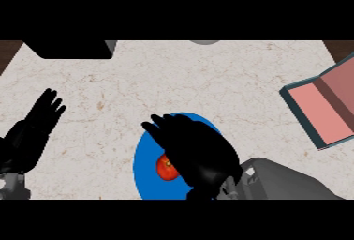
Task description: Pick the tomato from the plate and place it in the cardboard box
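Tomato, small, round and red (166, 169), lies on the round blue plate (146, 164), tucked under our right hand (197, 152), whose straight fingers spread above it. Our left hand (31, 131) rests open. We read no writing on the pink-lined cardboard box (325, 110), far right.

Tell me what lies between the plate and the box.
Only bare counter, as the head view shows. The blue plate sits low at centre with the right hand over it, and the box lies at the right edge.
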You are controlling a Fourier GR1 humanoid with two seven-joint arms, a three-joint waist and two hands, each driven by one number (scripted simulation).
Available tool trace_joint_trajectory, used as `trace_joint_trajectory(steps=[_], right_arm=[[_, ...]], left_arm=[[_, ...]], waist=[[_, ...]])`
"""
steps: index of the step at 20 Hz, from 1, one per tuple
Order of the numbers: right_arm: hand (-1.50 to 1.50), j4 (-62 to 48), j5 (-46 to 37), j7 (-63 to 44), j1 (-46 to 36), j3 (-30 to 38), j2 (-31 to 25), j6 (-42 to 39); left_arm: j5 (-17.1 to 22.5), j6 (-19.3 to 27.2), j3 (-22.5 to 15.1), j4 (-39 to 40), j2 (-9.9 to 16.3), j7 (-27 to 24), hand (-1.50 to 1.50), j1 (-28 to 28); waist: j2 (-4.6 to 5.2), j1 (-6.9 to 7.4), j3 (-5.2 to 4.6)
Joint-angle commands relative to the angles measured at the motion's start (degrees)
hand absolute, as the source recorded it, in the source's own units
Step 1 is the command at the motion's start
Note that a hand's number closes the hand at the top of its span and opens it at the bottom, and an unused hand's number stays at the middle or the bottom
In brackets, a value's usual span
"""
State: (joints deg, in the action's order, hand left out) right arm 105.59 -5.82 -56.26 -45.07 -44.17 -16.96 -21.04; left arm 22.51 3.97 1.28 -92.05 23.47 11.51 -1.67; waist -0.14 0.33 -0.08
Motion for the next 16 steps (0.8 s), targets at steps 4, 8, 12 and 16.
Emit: trace_joint_trajectory(steps=[4, 8, 12, 16], right_arm=[[-1.5, -3.0, 0.3, -6.5, 0.3, 0.4, 2.1, -6.5], [-1.5, -4.5, -5.1, -4.6, 3.8, -2.0, 5.8, -5.0], [-1.5, -3.0, -8.6, -0.9, 8.8, -3.3, 4.8, -5.7], [-1.5, -4.8, -10.4, -2.0, 5.4, 1.0, 10.8, -9.0]], left_arm=[[0.2, -1.7, 1.5, -2.2, 0.0, 0.8, 0.0, 2.1], [-2.0, -0.3, 0.7, 1.5, -2.4, 1.1, 0.0, -2.0], [-0.3, -3.3, 3.6, -3.4, -0.5, 1.0, 0.0, 2.7], [-4.6, 0.1, 1.3, -3.0, -3.3, 4.2, 0.0, -0.8]], waist=[[0.0, -0.05, 0.05], [0.1, -0.34, 0.06], [0.02, -0.05, 0.07], [0.07, -0.22, 0.07]])
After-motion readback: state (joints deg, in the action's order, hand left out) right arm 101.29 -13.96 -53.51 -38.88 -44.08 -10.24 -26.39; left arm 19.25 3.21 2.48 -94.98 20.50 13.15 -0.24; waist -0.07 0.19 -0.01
